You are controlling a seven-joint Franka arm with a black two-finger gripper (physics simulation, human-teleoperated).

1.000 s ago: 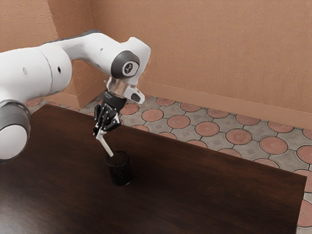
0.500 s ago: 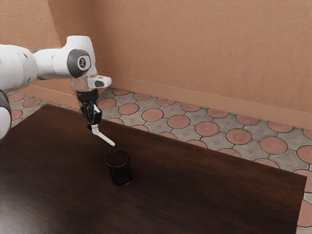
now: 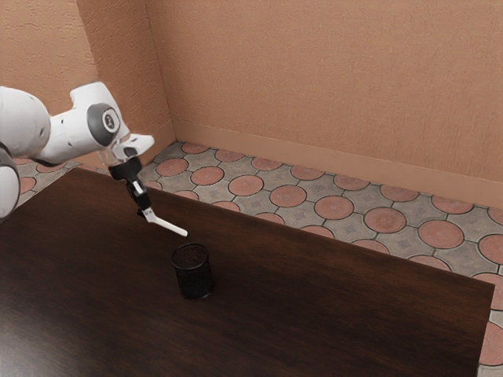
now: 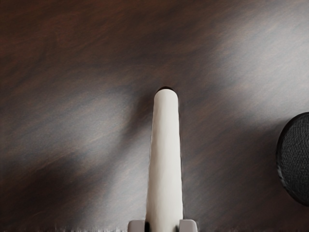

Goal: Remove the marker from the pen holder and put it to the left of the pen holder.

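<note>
Jaws found gripping the white marker, held aslant above the worktop, outside the upright black pen holder.

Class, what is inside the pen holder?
Nothing sticks up out of the pen holder; its dark inner wall shows through the opening. Its near wall covers the bottom, so whether anything short lies there cannot be told.

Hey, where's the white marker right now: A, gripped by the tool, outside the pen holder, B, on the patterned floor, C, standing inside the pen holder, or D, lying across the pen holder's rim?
A, the tool pinches the white marker, which is clear of the black pen holder.
</note>
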